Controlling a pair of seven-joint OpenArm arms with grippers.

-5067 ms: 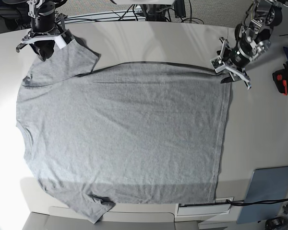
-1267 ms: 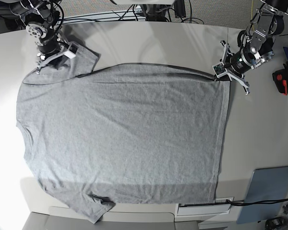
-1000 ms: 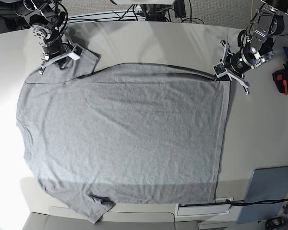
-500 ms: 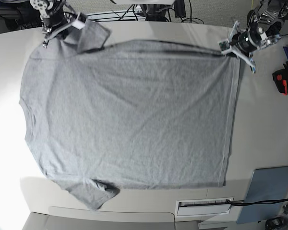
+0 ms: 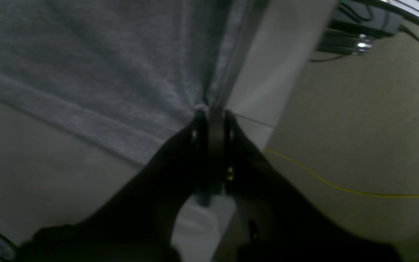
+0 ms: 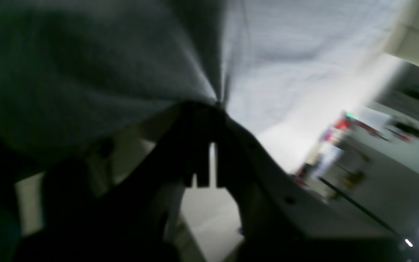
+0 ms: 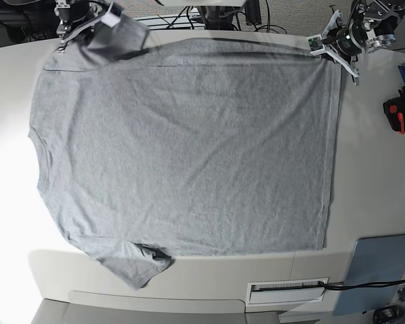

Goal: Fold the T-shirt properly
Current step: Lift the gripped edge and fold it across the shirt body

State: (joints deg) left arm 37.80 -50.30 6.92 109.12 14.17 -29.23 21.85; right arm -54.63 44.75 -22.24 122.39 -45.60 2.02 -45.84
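Observation:
The heather-grey T-shirt (image 7: 189, 142) lies spread flat on the table (image 7: 374, 175), plain side up, neck at the left and hem at the right. My left gripper (image 7: 324, 51) is at the far right, shut on the shirt's far hem corner. In the left wrist view the black fingers (image 5: 198, 127) pinch fabric (image 5: 86, 54) over the table's back edge. My right gripper (image 7: 86, 28) is at the far left, shut on the far sleeve, which is lifted and bunched. In the right wrist view, cloth (image 6: 86, 65) fans out from the closed fingers (image 6: 195, 120).
A red-and-black tool (image 7: 399, 108) lies at the right edge. A blue-grey pad (image 7: 378, 270) sits at the near right corner, beside a white box with a cable (image 7: 287, 291). Cables (image 7: 209, 17) run behind the table's far edge.
Both grippers have drawn the shirt's far edge toward the back of the table. The whole shirt slid away from the near edge and lies flatter.

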